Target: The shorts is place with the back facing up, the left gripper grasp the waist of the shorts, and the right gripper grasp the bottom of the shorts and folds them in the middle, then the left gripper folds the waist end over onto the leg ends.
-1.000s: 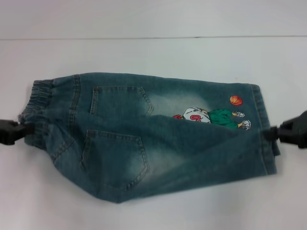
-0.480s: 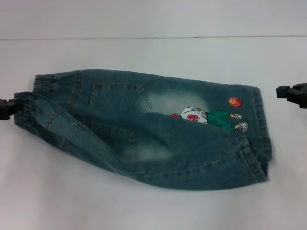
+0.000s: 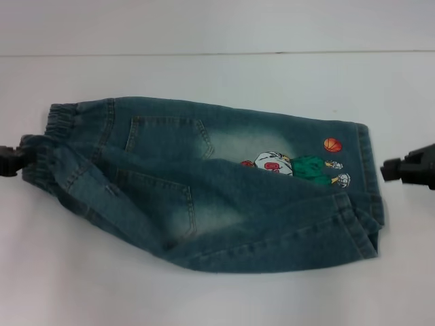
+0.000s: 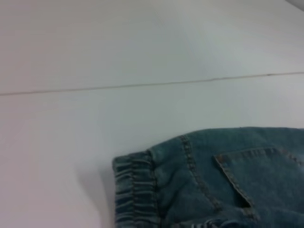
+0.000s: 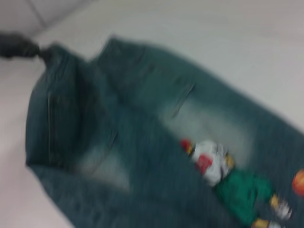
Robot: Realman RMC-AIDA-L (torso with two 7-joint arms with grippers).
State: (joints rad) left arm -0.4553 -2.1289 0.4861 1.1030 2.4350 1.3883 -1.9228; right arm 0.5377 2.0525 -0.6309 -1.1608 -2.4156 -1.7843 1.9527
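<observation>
- Plainly, the shorts (image 3: 204,183) lie on the white bench (image 3: 217,75), back side up, waist toward the robot's left and legs toward its right.
- Their near half is folded up over the far half, so its upper edge runs just above the lower back pocket (image 3: 160,204) and just under the cartoon print (image 3: 296,166).
- An orange ball (image 3: 332,144) in the print shows near the far leg hem.
- At the left edge of the head view, the left tool (image 3: 12,161) touches the gathered waist (image 3: 51,146), clenched on a bunched bit of the band.
- From the right wrist view that same tool (image 5: 19,46) is seen pinching the corner of the waist.
- To the right, the right tool (image 3: 397,170) hangs apart from the leg ends (image 3: 367,204), holding nothing; whether its fingers are spread or closed cannot be told.
- Near the hems, the upper leg's hem is rumpled and turned over.
- Nearer in, the left wrist view shows the elastic band (image 4: 135,190) and a pocket corner lying flat.
</observation>
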